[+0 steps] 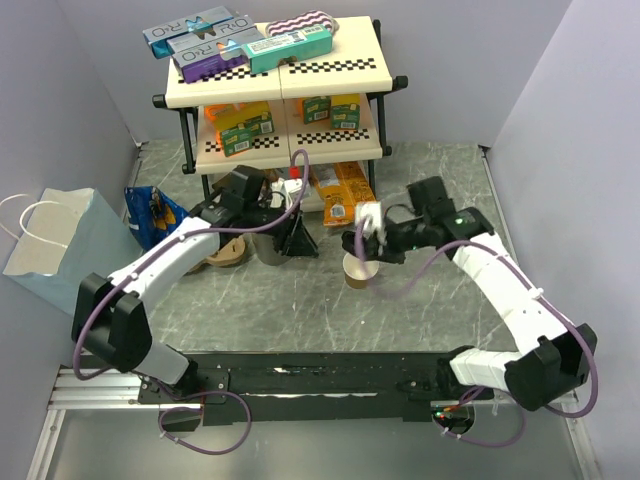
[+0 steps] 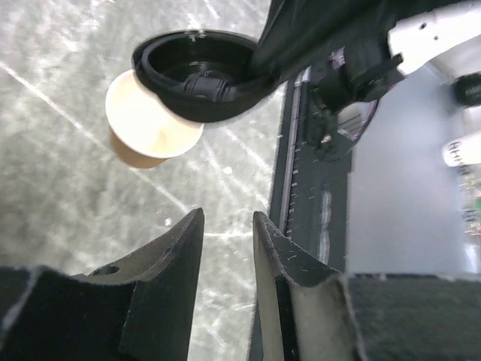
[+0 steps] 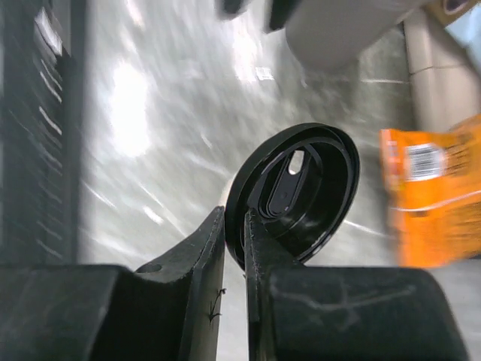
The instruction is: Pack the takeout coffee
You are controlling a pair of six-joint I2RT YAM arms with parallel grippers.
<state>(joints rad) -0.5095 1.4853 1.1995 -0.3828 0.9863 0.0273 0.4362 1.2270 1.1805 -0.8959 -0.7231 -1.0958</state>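
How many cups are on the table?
2. The tan cup stands by the lid in the right gripper; a grey cup stands left of it. Others may be hidden.

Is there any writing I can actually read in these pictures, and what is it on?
"RO": large pale letters, part of a longer word, on the grey-blue boxes on the top shelf.
Green cartons: print too small to read.
Orange packet: label blurred.
Black lid: no writing.
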